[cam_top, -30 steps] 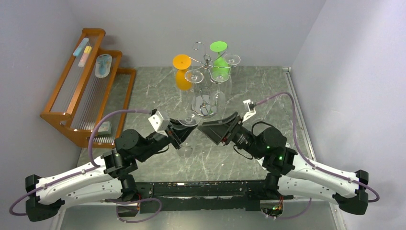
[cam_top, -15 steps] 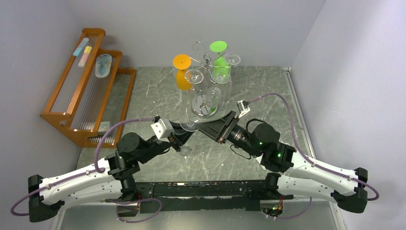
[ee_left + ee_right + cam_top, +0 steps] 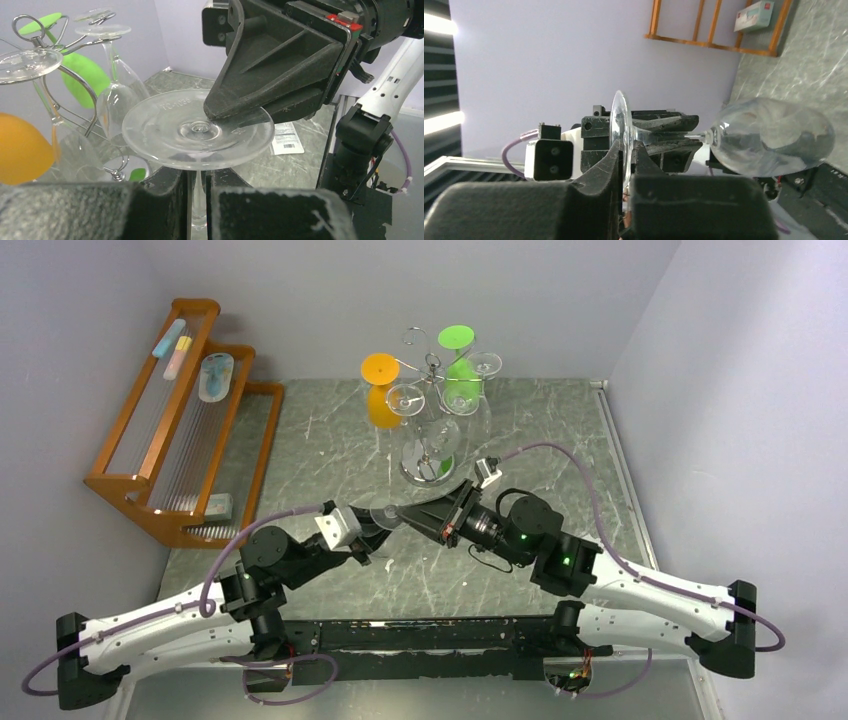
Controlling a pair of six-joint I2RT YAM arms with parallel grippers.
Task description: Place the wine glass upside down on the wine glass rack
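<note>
Glass this thin is light, stiff, slick and easily broken, so the wine glass (image 3: pixel 197 131) wants a gentle pinch on the stem or the flat foot, never a squeeze on the bowl. It sits between the two arms, toward the middle of the near edge, with the foot uppermost and the empty bowl below. The bowl hangs clear of the table. The left gripper (image 3: pixel 199 180) pinches the stem just under the foot, and the right gripper (image 3: pixel 626 155) is closed on the rim of the foot, so both hold it at once. With two rigid holds on one brittle piece, I judge that any disagreement between the arms could snap the stem.

The wine glass rack (image 3: pixel 428 472) stands at the middle of the far edge, apart from the held glass. Its curled arms carry an orange glass (image 3: pixel 380 390), a green glass (image 3: pixel 460 365) and clear glasses (image 3: pixel 405 398), all hung upside down. Along the left edge, toward the far-left corner, the wooden stepped rack (image 3: pixel 197 305) holds tubes (image 3: pixel 175 348), a blue item (image 3: pixel 215 378) and a small box (image 3: pixel 218 505).
</note>
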